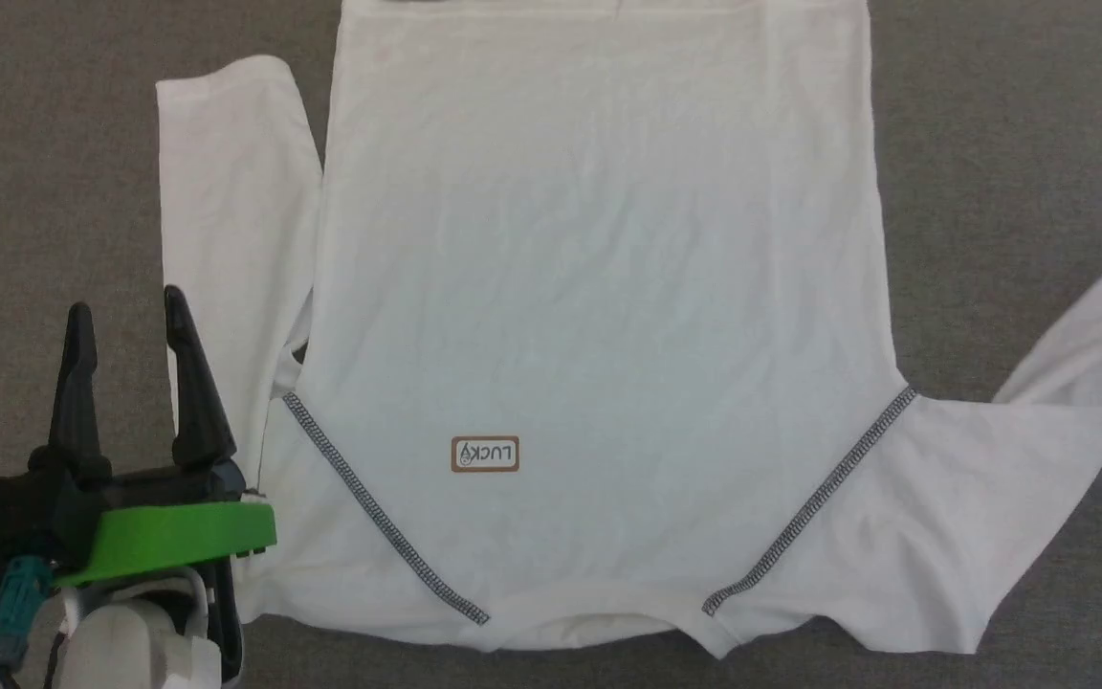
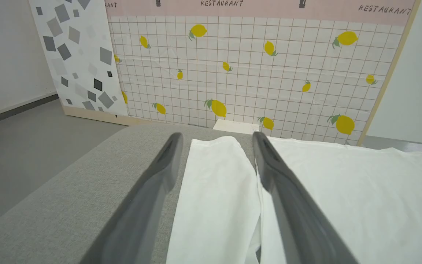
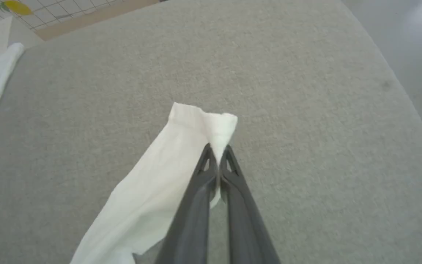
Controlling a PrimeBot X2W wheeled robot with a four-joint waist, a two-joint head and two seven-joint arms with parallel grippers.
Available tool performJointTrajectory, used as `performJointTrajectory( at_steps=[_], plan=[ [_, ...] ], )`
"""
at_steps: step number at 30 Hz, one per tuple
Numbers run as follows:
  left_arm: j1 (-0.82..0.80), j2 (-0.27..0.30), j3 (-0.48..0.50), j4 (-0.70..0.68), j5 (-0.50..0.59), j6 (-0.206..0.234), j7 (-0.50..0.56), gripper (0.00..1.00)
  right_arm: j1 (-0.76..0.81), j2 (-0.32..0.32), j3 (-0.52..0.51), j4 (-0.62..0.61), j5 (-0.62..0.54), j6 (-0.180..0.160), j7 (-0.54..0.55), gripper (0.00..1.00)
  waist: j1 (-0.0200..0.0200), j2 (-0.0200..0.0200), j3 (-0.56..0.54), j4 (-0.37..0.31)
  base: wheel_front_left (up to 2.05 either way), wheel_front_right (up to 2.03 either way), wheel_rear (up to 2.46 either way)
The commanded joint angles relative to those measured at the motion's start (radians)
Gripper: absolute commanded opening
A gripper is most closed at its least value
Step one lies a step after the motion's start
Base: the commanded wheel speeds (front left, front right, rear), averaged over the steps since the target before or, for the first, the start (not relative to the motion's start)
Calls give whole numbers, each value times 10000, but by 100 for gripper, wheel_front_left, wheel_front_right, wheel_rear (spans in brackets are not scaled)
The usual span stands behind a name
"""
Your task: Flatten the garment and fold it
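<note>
The white garment (image 1: 599,287) lies spread flat on the grey surface, collar toward me, with dark zigzag seams and a small brown-bordered logo patch (image 1: 485,455). Its left sleeve (image 1: 231,220) lies folded alongside the body; the right sleeve (image 1: 1068,383) stretches out to the right edge of the head view. My left gripper (image 1: 130,321) hovers open over that left sleeve (image 2: 218,190), one finger on each side. My right gripper (image 3: 217,148) is shut on the cuff end of the right sleeve (image 3: 181,157), the fabric pinched between its tips.
The grey padded table (image 1: 1020,144) extends around the garment on both sides. Behind it stands a lemon-patterned tiled panel (image 2: 255,69) with a small white box (image 2: 236,126) at its foot. Grey floor (image 2: 24,139) drops off to the left of the table.
</note>
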Motion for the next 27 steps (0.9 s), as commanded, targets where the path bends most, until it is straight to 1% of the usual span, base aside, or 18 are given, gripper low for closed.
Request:
performJointTrajectory(
  at_steps=[1, 4, 6, 9, 11, 14, 18, 23, 27],
  plan=[
    [195, -38, 84, -8, 66, -83, -37, 100, 516, -7, -482, -189, -57, -15, 50, 0, 0, 0, -1097, -509, 0, 0, 0],
    [495, -82, 189, -24, 60, -120, -37, 100, 1426, 90, -1895, -693, -397, -15, 110, 0, 0, 0, -1448, -653, 0, 0, 0],
    [638, -103, 231, -46, 58, -149, -37, 100, 1757, 180, -2601, -972, -604, -15, 114, 0, 0, 0, -1610, -733, 0, 0, 0],
    [768, -127, 265, -100, 63, -178, -37, 100, 2037, 405, -3208, -1439, -923, -15, 120, 0, 0, 0, -1782, -816, 0, 0, 0],
    [836, -141, 249, -102, 68, -204, -37, 100, 2213, 520, -3287, -1803, -1080, -15, 189, 0, 0, 0, -1925, -837, 0, 0, 0],
    [926, -155, 226, -71, 73, -222, -37, 100, 2472, 577, -2854, -2533, -1027, -15, 294, 0, 0, 0, -2110, -833, 0, 0, 0],
    [1093, -168, 276, -92, 61, -185, -38, 100, 2842, 580, -1952, -3956, -425, -15, 558, 0, 0, 0, -2361, -839, 0, 0, 0],
    [1285, -176, 338, -141, 78, -196, -38, 100, 2807, 166, -1037, -5618, 347, -15, 830, 0, 0, 0, -2625, -786, 0, 0, 0],
    [1372, -179, 320, -155, 75, -223, -38, 100, 2788, 119, 274, -6639, 970, -15, 1275, 0, 0, 0, -2771, -674, 0, 0, 0]
  ],
)
